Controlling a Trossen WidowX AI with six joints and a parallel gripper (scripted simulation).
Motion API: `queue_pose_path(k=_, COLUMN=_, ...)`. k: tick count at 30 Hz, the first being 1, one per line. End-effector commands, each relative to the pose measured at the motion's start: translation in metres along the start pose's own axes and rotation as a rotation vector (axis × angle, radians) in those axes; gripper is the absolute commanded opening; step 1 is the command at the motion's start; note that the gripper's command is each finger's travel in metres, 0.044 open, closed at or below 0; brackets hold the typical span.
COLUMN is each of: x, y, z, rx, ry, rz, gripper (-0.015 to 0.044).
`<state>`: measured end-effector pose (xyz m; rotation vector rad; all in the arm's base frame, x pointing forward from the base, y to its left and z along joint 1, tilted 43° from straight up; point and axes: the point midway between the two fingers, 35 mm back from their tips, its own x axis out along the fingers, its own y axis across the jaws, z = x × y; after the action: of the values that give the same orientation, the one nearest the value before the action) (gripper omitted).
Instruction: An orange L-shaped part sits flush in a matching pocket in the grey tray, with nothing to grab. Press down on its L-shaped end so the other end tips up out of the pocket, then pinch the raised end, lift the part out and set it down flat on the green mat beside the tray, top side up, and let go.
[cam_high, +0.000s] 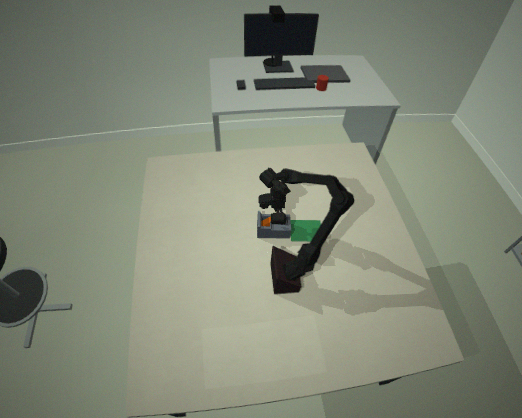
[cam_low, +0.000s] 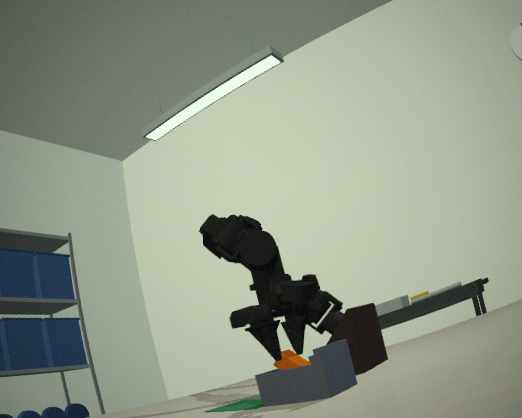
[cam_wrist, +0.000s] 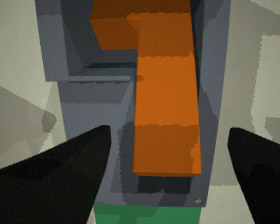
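Tool (cam_high: 278, 218) (cam_low: 290, 356) (cam_wrist: 169, 135) spread open, gripping nothing, around the orange L-shaped part (cam_high: 266, 221) (cam_low: 291, 361) (cam_wrist: 166, 95), its straight end tipped up.

The table (cam_high: 190, 280) (cam_low: 450, 345) is carrying the tray (cam_high: 274, 233) (cam_low: 292, 389) (cam_wrist: 212, 130) and the mat (cam_high: 302, 230) (cam_low: 240, 405) (cam_wrist: 147, 215) (the green one), which is lying flat just beside it. The arm's base (cam_high: 280, 280) (cam_low: 367, 335) is also standing there, near both.
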<state>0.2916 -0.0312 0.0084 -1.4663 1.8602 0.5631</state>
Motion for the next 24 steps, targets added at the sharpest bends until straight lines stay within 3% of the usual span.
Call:
queue_pose_path(k=1, x=0.0087, y=0.0007, z=-0.0010, rx=-0.003, ry=0.004, rz=0.002, gripper=0.0280)
queue_pose_path(k=9, x=0.0174, y=0.0013, z=-0.0015, rx=-0.003, ry=0.005, rz=0.002, gripper=0.0280)
queue_pose_path(k=15, x=0.0135, y=0.0009, z=-0.0008, rx=0.000, ry=0.002, rz=0.002, gripper=0.0122)
queue_pose_path(k=24, x=0.0135, y=0.0009, z=-0.0008, rx=0.000, ry=0.002, rz=0.002, gripper=0.0062)
